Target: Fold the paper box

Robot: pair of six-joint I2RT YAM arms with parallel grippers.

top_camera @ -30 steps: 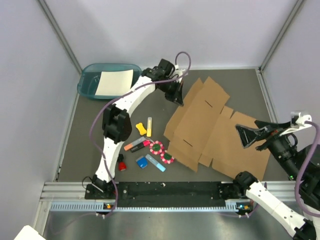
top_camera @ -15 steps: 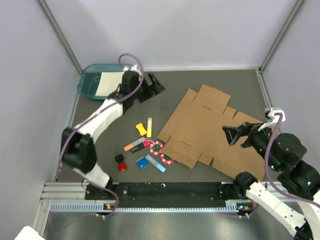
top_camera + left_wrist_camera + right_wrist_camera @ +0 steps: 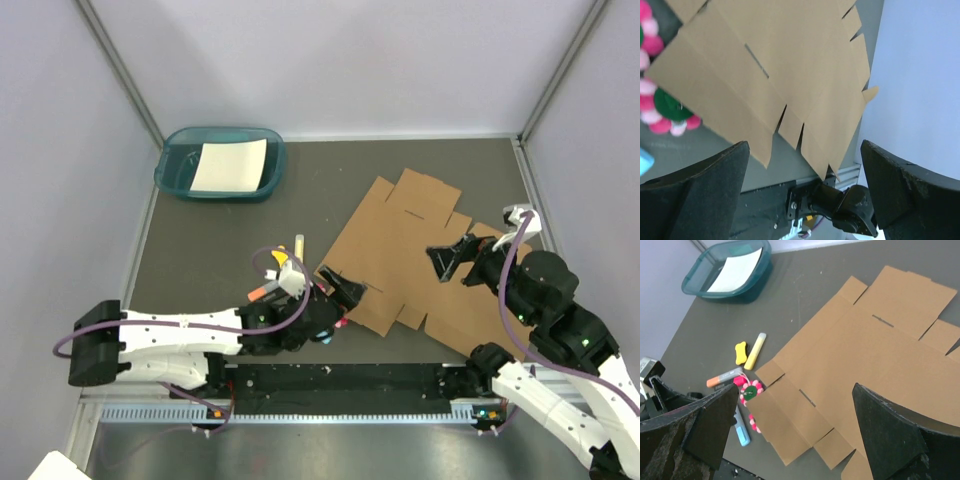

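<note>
Plainly, the paper box (image 3: pixel 405 245) is not yet a box: it lies as an unfolded die-cut sheet, flat on the right half of the dark worktop (image 3: pixel 200 235), skewed so that its long edges run diagonally. Its slots and creases face up, and only a small flap at the far right edge appears raised.

The left tool (image 3: pixel 345 288) sits low at the sheet's near-left edge, jaws spread wide and holding nothing; its wrist view looks across the notched flaps there. The right tool (image 3: pixel 455 255) hovers above the sheet's right part, equally wide and empty.

The step in hand looks like getting a first purchase on an edge flap. To do it well, I would bring the left tool in flat so one finger slides beneath the cardboard, not against its rim, which would only push the whole sheet away. The right tool is best set down on the panel just inside the crease, so the fold forms along the scored line and the sheet cannot pivot.

A pink-and-green ring toy (image 3: pixel 750 389) lies just beside that near-left flap and could be dragged along. An orange marker (image 3: pixel 725 376), a yellow marker (image 3: pixel 754 351) and a yellow bone-shaped piece (image 3: pixel 741 352) lie a little further left. Well apart, at the far left, a teal tray (image 3: pixel 175 165) holds a white sheet (image 3: pixel 230 165).
</note>
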